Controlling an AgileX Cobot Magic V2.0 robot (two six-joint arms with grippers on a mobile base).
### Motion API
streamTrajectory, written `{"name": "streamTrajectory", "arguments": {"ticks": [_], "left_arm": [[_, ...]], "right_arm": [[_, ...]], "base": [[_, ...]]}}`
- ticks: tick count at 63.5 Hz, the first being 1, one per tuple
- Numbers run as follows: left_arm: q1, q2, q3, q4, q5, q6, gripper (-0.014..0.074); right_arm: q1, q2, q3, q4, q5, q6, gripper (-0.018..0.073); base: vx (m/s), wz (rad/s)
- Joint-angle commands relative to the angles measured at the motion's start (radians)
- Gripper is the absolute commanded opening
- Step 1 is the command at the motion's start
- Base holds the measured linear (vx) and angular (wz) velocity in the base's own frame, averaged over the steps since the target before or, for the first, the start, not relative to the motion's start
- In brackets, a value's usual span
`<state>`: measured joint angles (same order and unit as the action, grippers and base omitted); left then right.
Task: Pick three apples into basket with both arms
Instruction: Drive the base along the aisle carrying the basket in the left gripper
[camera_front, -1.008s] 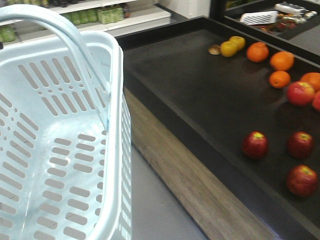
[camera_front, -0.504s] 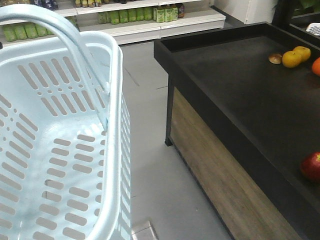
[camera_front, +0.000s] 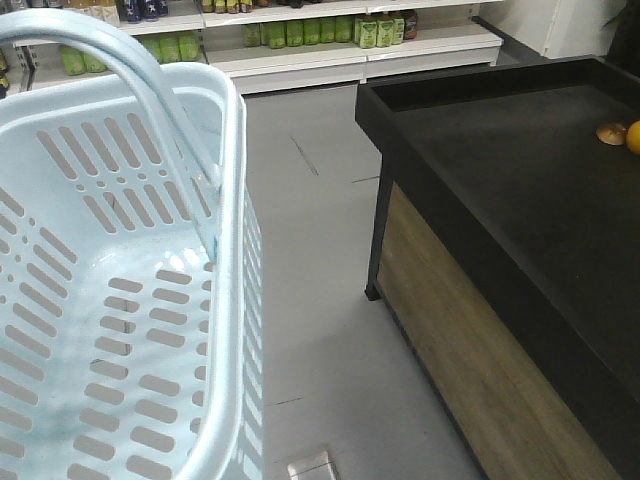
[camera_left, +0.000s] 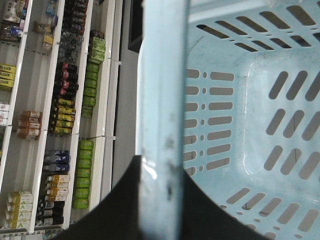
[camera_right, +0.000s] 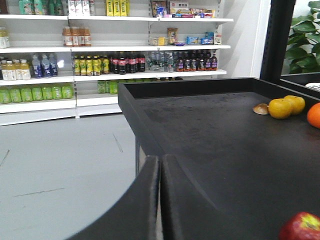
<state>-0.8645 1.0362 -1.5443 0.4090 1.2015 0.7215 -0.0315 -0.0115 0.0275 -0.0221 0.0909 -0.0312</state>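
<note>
Basket (camera_front: 60, 300), pale blue plastic, slotted walls, rounded rim, arched handle (camera_front: 160, 95)

One basket (camera_front: 232, 300), one apple (camera_right: 300, 228), three citrus (camera_right: 280, 108)

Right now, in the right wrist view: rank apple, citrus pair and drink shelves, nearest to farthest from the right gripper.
1. The apple, low right on the table, nearest the right gripper.
2. The citrus pair, farther back on the right.
3. The drink shelves, across the floor, far back.
</note>
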Motion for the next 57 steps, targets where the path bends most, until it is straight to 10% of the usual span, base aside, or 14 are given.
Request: {"name": "streamTrajectory", "arguments": {"ticks": [1, 57], "left_arm": [[0.002, -0.007, -0.029, 0.023, -0.079, -0.017, -0.0006], [0.002, -0.007, -0.029, 0.023, -0.079, -0.017, -0.0006]], "right_arm": [[-0.007, -0.014, 0.014, -0.008, -0.077, 0.002, -0.0009], [-0.007, -0.014, 0.014, -0.008, -0.077, 0.002, -0.0009]], "base": [[0.05, 0.13], [0.08, 0.23]]}}
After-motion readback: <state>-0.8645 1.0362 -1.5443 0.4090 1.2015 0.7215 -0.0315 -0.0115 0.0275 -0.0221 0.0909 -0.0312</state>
